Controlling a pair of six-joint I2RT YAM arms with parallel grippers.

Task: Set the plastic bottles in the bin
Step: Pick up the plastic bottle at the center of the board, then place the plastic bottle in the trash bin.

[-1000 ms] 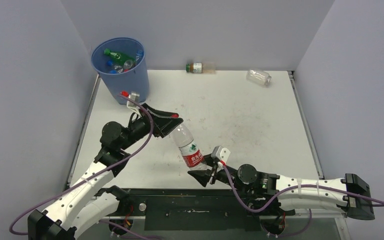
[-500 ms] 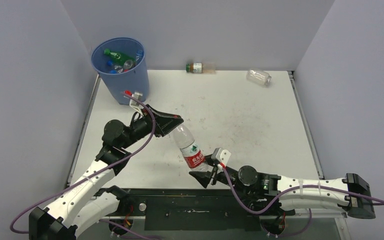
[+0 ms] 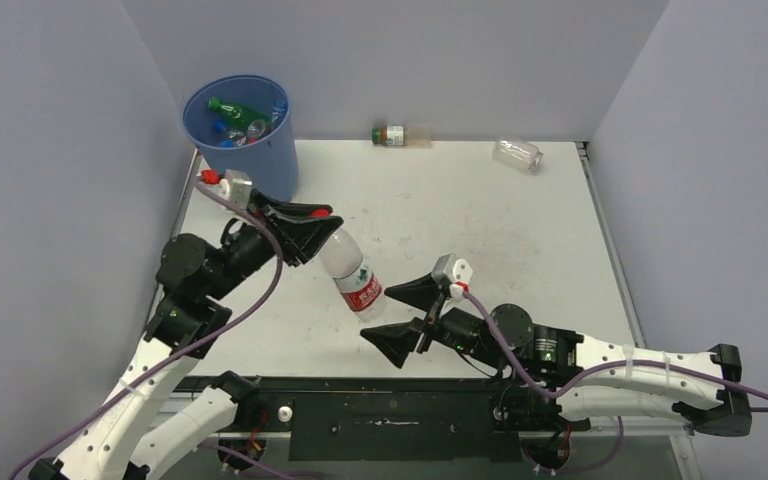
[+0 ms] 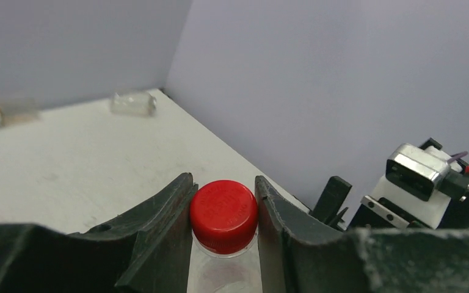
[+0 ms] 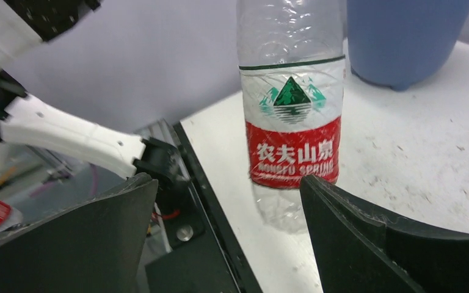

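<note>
Left fingers [image 4: 159, 226] pinch red-capped water bottle [image 3: 352, 282] at neck; right gripper [image 3: 376, 314] spread wide. Light, crushable, probably empty; neck's stiffest.

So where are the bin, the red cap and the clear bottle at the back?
bin [image 3: 260, 168]: top view, outer wall.
red cap [image 4: 223, 213]: left wrist view, its top.
clear bottle [image 3: 517, 153]: top view, its body.

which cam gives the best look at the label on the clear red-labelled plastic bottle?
Right wrist: the clear plastic bottle with the red label fills the centre, print readable. Top external shows it small and tilted, held by the left gripper. Left wrist shows only its red cap, no label.
</note>
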